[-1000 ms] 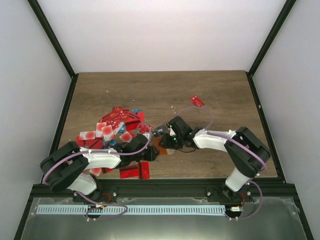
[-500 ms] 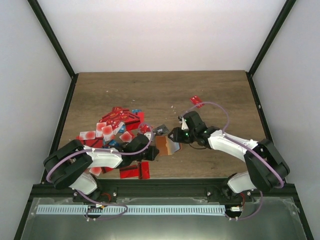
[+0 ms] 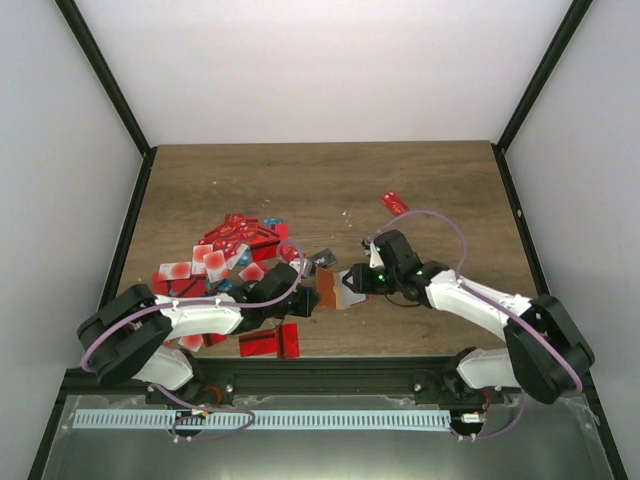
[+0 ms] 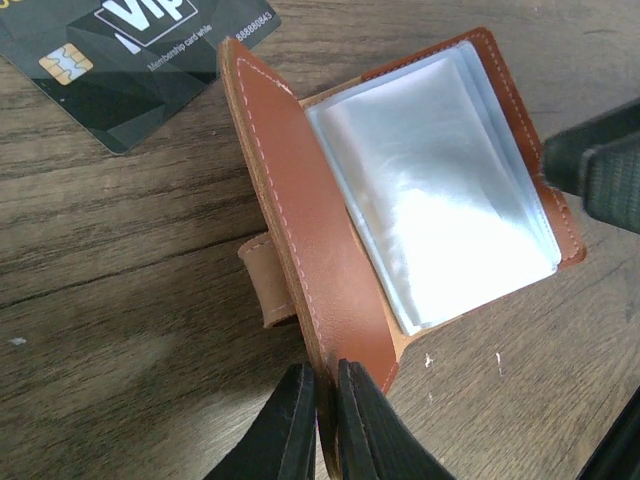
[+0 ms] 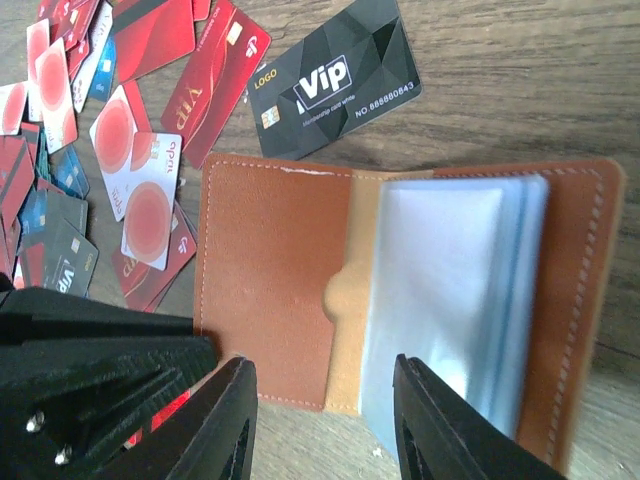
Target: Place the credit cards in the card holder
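Brown leather card holder point(image 4: 300, 220) lies open on the wooden surface point(image 4: 100, 300); left gripper point(image 4: 322, 385) clenched on its cover, right gripper point(image 5: 322, 390) partly open over it.

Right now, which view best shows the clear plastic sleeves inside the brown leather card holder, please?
The left wrist view: the clear plastic sleeves lie sharp and nearly whole inside the brown leather card holder. The right wrist view shows them blurred, partly behind a pincer finger; the top view, only a tiny pale patch.
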`<state>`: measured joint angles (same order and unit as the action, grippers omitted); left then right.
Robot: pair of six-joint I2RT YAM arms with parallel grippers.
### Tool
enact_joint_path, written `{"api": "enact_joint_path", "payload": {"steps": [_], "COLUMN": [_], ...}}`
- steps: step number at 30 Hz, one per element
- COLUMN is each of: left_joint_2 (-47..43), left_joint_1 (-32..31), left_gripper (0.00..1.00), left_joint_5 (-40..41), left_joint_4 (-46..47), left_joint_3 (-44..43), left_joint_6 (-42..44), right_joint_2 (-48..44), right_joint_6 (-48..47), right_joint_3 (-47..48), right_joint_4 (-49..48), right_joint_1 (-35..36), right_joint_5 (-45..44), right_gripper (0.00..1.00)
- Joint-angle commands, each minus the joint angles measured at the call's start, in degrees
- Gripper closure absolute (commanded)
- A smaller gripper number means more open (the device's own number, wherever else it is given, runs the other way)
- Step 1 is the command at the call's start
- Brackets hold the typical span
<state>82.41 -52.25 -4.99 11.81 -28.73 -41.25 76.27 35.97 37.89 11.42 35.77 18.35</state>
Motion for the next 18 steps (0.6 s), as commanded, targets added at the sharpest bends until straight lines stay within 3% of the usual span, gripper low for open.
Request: {"api": "enact_joint_path", "payload": {"steps": [1, 18], "left_joint_2": [-1.11, 0.08], "left_joint_1": [-0.69, -2.7], "left_gripper": [0.91, 0.92], "left_joint_5": [0.53, 1.95], "left_joint_4": [-2.07, -3.92], "left_joint_3": [-1.27, -3.51], "left_joint_6": [1.0, 1.0], "right_joint_2": [-3.77, -8.67], "right_joint_6": [-1.42, 1.26], "right_joint_3": [-2.18, -6.91], "right_joint_4": [0.87, 2.86], "right_joint_1": [-0.15, -0.16], "right_joint_5": [-0.34, -2.92], "right_gripper": [0.6, 0.6]}}
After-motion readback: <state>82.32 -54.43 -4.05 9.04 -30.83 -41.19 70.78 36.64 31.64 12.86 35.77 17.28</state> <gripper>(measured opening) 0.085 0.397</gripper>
